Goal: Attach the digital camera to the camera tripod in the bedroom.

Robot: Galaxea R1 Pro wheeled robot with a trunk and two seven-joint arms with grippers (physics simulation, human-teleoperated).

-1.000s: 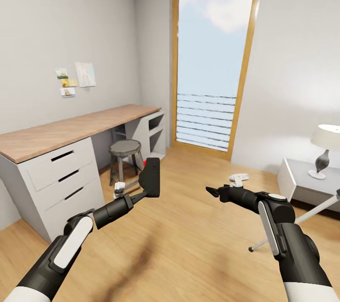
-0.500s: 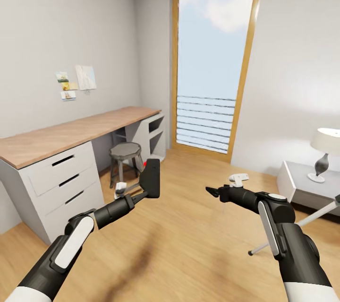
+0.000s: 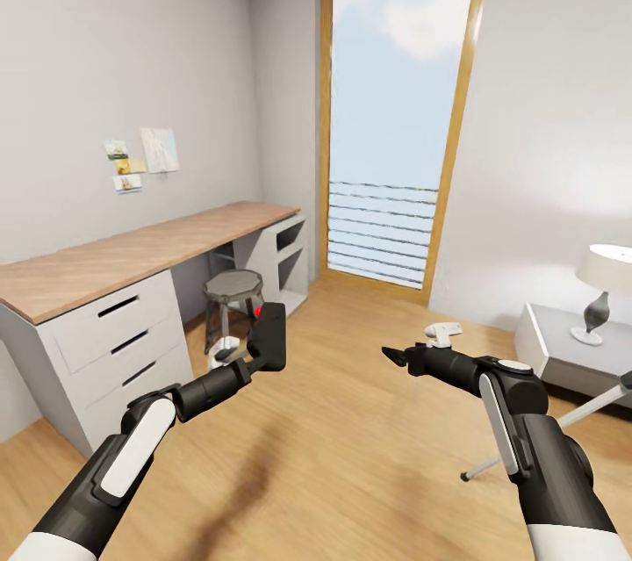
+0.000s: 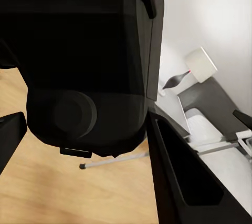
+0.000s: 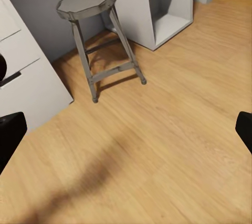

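Observation:
In the head view my left gripper (image 3: 263,343) is shut on the digital camera (image 3: 269,336), a black box with its red button (image 3: 258,312) on top, held above the wood floor. Seen from the left wrist, the camera's dark body (image 4: 84,71) sits between the fingers (image 4: 178,182). My right gripper (image 3: 397,356) hangs open over bare floor, its fingertips (image 5: 10,132) wide apart with nothing between them. One thin silver leg of the camera tripod (image 3: 549,431) slants up from its foot at the right edge; the leg (image 4: 118,159) also crosses the left wrist view. The tripod's head is out of view.
A long wood-topped desk (image 3: 132,245) with white drawers runs along the left wall, with a grey stool (image 3: 233,284) beside it. The tall wood-framed window (image 3: 395,104) is straight ahead. A grey nightstand (image 3: 549,341) with a white lamp (image 3: 607,269) stands at the right.
The head view has shifted a little. My left gripper has moved the camera slightly left and down and tilted it. The right arm holds its pose.

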